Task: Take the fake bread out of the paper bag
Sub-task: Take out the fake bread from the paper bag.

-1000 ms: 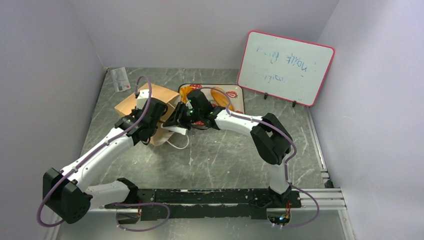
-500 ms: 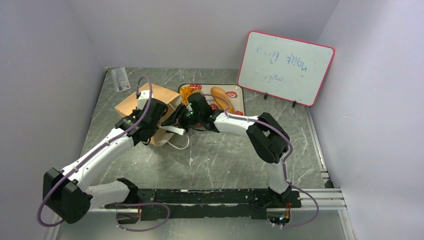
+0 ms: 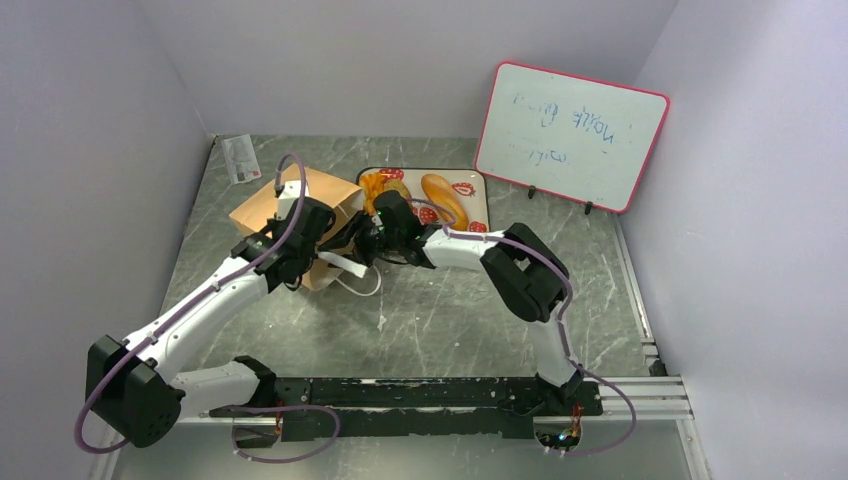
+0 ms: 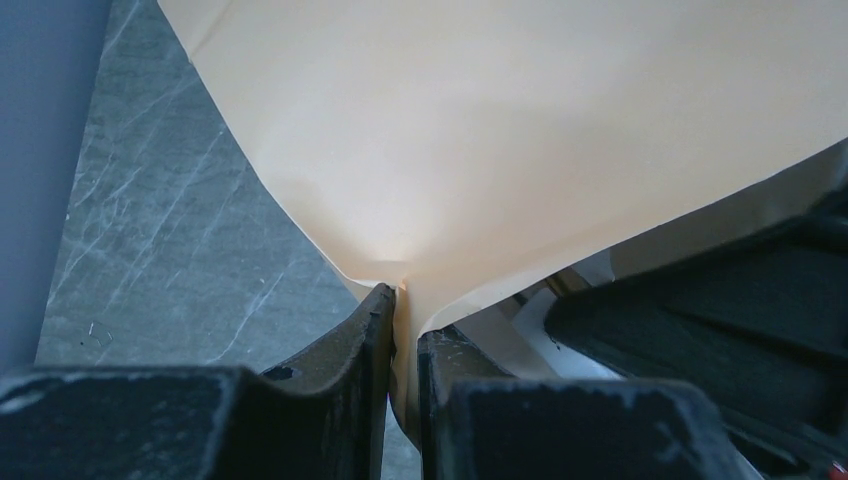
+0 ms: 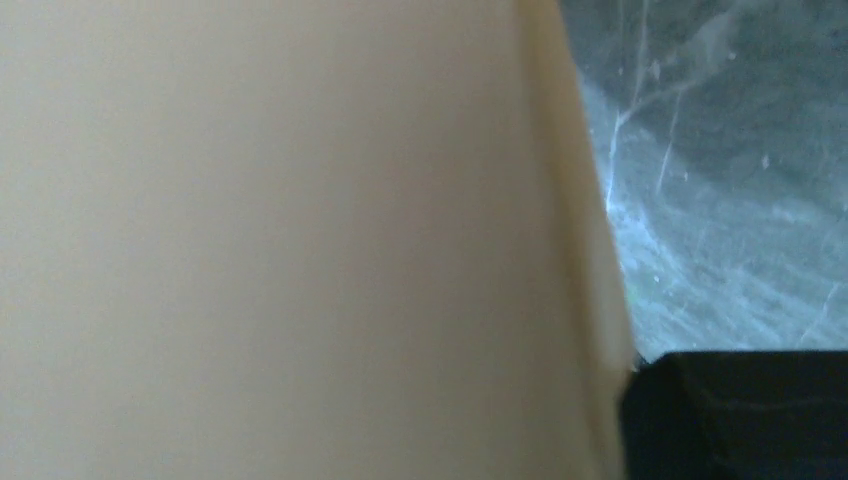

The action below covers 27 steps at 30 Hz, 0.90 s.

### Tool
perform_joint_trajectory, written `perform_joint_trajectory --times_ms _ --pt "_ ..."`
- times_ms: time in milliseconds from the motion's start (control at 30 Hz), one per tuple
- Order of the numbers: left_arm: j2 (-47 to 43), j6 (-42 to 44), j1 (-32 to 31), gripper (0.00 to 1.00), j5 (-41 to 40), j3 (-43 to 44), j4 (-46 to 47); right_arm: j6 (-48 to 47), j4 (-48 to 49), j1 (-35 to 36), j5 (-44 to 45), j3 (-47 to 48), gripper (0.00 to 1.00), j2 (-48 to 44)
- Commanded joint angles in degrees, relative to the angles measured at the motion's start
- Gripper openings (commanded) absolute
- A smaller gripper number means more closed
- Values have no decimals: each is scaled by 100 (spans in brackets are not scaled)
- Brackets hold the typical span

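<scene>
The tan paper bag (image 3: 285, 205) lies on its side at the back left, its mouth toward the right, and it fills the left wrist view (image 4: 520, 130). My left gripper (image 3: 297, 250) is shut on the bag's rim (image 4: 405, 300). My right gripper (image 3: 352, 240) is at the bag's mouth. Its wrist view shows only tan paper (image 5: 280, 240) close up, some of the grey table and one dark finger (image 5: 740, 415), so its jaws cannot be judged. An oblong golden loaf of fake bread (image 3: 443, 197) and another bread piece (image 3: 385, 185) lie on the strawberry-print tray (image 3: 478, 195). Any bread inside the bag is hidden.
A white cord handle (image 3: 360, 287) trails from the bag's mouth onto the grey marble table. A pink-framed whiteboard (image 3: 570, 135) leans at the back right. A small card (image 3: 240, 158) lies in the back left corner. Walls close in on three sides.
My right gripper has moved only a little, staying at the bag's mouth. The left gripper has kept its hold on the bag.
</scene>
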Motion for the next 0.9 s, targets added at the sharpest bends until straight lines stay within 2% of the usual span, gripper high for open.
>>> perform_joint_trajectory --times_ms 0,200,267,400,567,867 --pt "-140 118 26 7 272 -53 328 142 355 52 23 372 49 367" --pt "-259 213 26 7 456 -142 469 142 518 79 49 616 50 697" --pt "-272 214 27 7 450 -156 441 160 644 91 38 698 47 808" --pt "-312 189 26 7 380 -184 398 113 702 104 35 705 20 814" --pt "-213 4 26 7 73 -121 207 -112 631 64 42 134 0 243" --pt "81 -469 74 7 -125 -47 120 -916 129 -188 -9 -1039 0 -1095"
